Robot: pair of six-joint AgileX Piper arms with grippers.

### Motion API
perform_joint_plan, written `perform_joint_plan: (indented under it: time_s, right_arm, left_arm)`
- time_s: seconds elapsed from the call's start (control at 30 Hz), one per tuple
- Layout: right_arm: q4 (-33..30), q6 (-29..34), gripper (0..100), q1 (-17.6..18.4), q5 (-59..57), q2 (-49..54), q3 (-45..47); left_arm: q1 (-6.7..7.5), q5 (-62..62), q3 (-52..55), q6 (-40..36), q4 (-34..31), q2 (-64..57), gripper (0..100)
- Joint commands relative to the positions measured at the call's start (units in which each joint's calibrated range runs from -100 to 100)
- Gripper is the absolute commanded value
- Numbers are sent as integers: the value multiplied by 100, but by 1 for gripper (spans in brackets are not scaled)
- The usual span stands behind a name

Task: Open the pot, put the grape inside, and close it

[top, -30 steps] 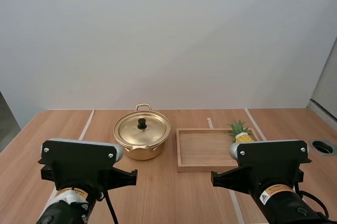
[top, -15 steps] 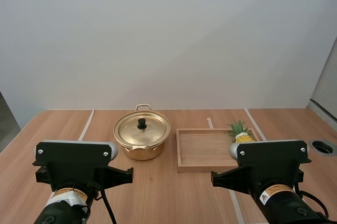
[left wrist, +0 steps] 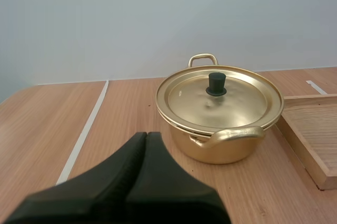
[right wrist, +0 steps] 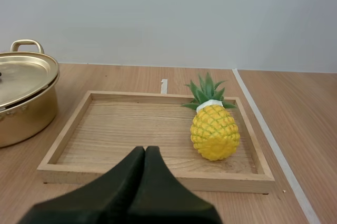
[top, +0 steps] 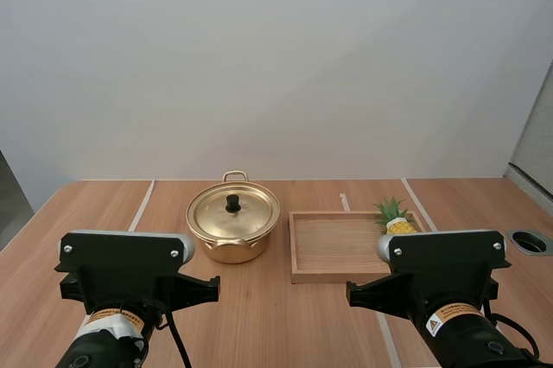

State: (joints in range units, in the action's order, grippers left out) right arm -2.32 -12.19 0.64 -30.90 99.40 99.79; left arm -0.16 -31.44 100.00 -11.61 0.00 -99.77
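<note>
One round pot [top: 233, 228] of polished gold metal with two loop handles. Its domed lid [left wrist: 218, 98] is seated and has a black knob [left wrist: 216, 83]. It stands on the wood-grain surface [top: 285, 316] just beside one shallow rectangular wooden tray [right wrist: 131, 124]. One pineapple [right wrist: 213, 129], scaly yellow with a green crown, sits at the tray's right end. Left gripper [left wrist: 146, 140] and right gripper [right wrist: 145, 153] are matte black, fingers pressed together, holding nothing. Arm stickers too small to read.

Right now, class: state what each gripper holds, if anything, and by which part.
Nothing is held. The left gripper is shut empty short of the pot; the right gripper, likewise, short of the tray with the pineapple.
</note>
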Motion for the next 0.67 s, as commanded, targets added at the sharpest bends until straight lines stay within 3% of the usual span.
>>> perform_joint_plan:
  time_s: [0.0,0.63]
  right_arm:
    - [4,11,0,3,135,13,21]
    - [4,11,0,3,135,13,21]
  left_arm:
    - [21,176,0,-47,-47,-23,0]
    - [21,351,0,-13,-47,-23,0]
